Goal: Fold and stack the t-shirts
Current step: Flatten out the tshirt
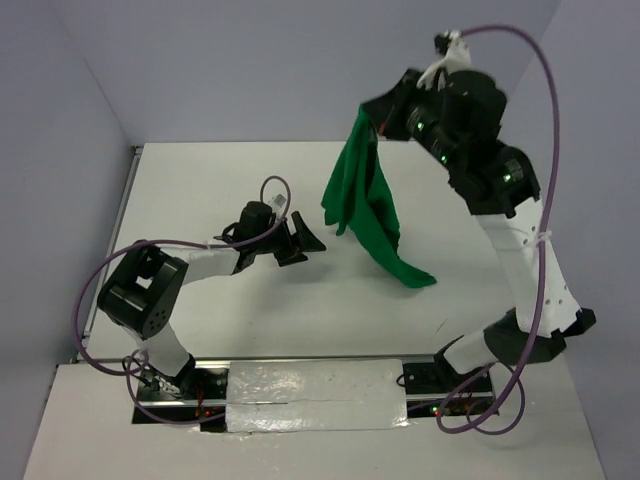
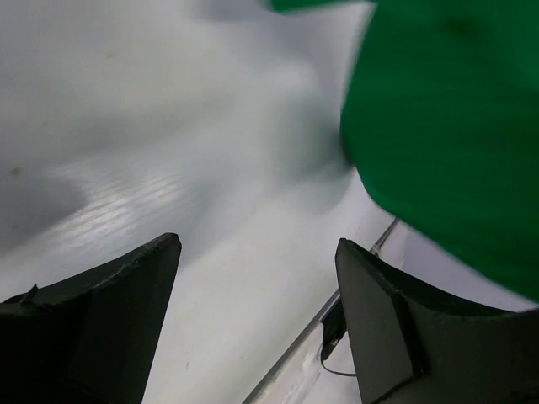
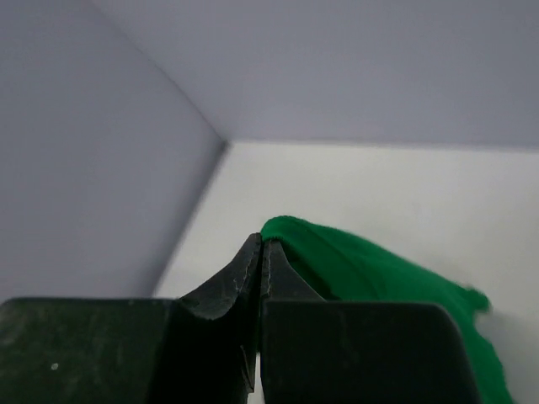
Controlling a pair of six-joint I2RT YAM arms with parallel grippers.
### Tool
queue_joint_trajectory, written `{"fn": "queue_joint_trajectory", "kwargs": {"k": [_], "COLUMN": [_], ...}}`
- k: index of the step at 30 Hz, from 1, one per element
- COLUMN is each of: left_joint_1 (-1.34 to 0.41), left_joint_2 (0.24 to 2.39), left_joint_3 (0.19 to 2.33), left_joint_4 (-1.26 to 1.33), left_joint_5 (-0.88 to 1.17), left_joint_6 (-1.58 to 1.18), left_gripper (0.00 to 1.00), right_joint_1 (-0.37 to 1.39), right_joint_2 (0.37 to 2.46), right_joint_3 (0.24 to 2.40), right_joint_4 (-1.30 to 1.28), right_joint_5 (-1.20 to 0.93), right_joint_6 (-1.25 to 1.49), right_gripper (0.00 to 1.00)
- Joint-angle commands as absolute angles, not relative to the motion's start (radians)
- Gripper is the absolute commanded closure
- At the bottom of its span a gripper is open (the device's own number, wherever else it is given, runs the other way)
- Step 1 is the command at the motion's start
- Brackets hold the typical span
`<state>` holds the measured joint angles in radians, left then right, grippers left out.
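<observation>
**Me:** While the right gripper (image 1: pixel 372 120) hung high above the far half of the table (image 1: pixel 220 190), I had its jaws pinched tight on the top edge of the green t-shirt (image 1: pixel 365 200). The wrist camera showed no gap between them, just cloth bunched beside the tips.

**Desk:** And the shirt itself, where was it?

**Me:** Dangling off that gripper, unfolded and crumpled, over the middle of the table. Its lowest corner trailed toward the table's near right side. Whether it touched the surface, I couldn't tell from above.

**Desk:** Left side?

**Me:** The left gripper (image 1: pixel 305 247) sat low over the table's centre, just left of the hanging cloth, with its jaws spread wide. On its wrist camera I saw bare white table between the two fingers (image 2: pixel 101 311). A blurred green fold showed up in the top right.

**Desk:** Any contact there?

**Me:** None that I could see. The cloth hung apart from both left fingertips.
</observation>
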<state>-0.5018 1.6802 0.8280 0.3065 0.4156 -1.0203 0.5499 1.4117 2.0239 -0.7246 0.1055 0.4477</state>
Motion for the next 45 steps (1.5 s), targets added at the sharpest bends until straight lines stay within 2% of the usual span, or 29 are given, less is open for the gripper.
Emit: {"fn": "queue_joint_trajectory", "kwargs": {"k": [1,4,9,19,25,33,38,45], "left_joint_1": [-0.508,-0.538,-0.664,-0.833,-0.916,-0.951,-1.032,-1.032], "left_joint_2": [1.651,1.605,1.525,1.494,1.434,1.255,1.403,1.604], "left_joint_3": [0.816,0.788,0.802,0.844,0.743,0.603,0.747,0.831], "left_joint_4": [0.465,0.494,0.446,0.388,0.379,0.333,0.229,0.276], "left_joint_5": [0.492,0.532,0.440,0.198,0.074,-0.033,-0.274,-0.509], "left_joint_6": [-1.014,-0.979,-0.901,-0.776,-0.701,-0.735,-0.706,-0.776], "left_gripper": [0.13,0.12,0.09,0.09,0.09,0.10,0.03,0.04], "right_joint_1": [0.545,0.546,0.545,0.543,0.519,0.494,0.494,0.494], "right_joint_2": [1.497,1.583,1.595,1.643,1.672,1.681,1.661,1.638], "right_joint_3": [2.383,2.525,2.419,2.444,2.465,2.432,2.402,2.410], "right_joint_4": [-0.689,-0.643,-0.580,-0.612,-0.630,-0.634,-0.611,-0.620], "right_joint_5": [-0.034,-0.063,-0.002,0.025,0.006,-0.021,-0.043,-0.051], "right_joint_6": [0.462,0.488,0.499,0.486,0.500,0.506,0.529,0.525], "right_gripper": [1.00,1.00,1.00,1.00,1.00,1.00,1.00,1.00]}}
